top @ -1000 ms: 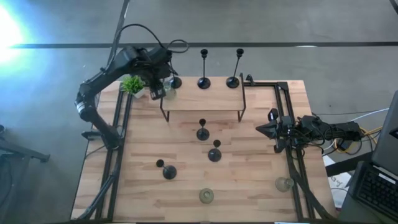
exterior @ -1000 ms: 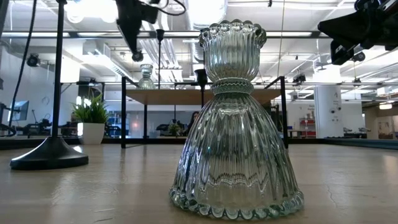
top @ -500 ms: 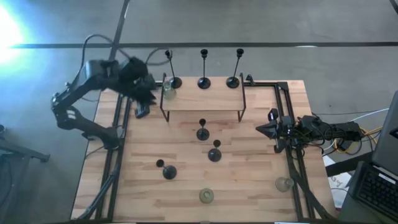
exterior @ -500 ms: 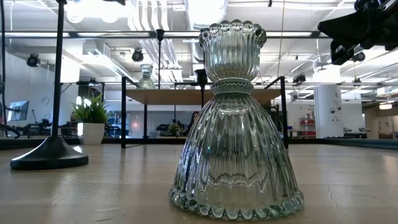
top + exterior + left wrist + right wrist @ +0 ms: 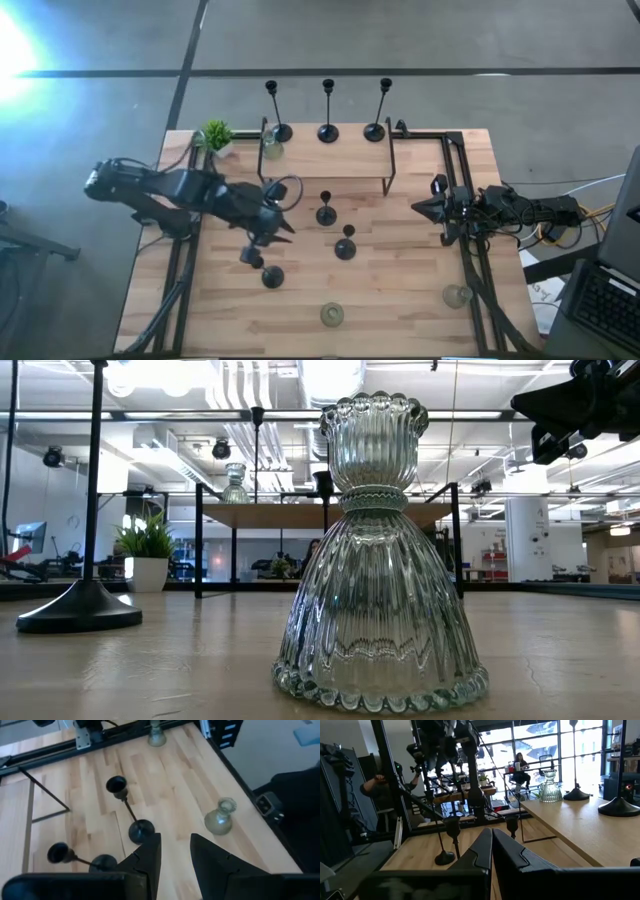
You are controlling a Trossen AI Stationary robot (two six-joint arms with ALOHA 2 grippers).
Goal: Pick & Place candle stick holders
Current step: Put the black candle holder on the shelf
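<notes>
A short black candle stick holder (image 5: 268,273) is standing on the tabletop (image 5: 400,300) just beyond the tips of the left gripper (image 5: 262,243), whose fingers (image 5: 150,852) are standing slightly apart and holding nothing, probably lining up to straddle its stem. Another black holder is waiting to the left of those fingers, with a glass one (image 5: 220,817) off to the other side. Three tall holders (image 5: 327,130) and a glass one are sitting on the raised shelf (image 5: 325,160), apparently where they belong. The right gripper (image 5: 425,207) is parked at the tabletop's edge, fingers pressed together. The low view is partly blocked by a near glass holder (image 5: 378,560)
</notes>
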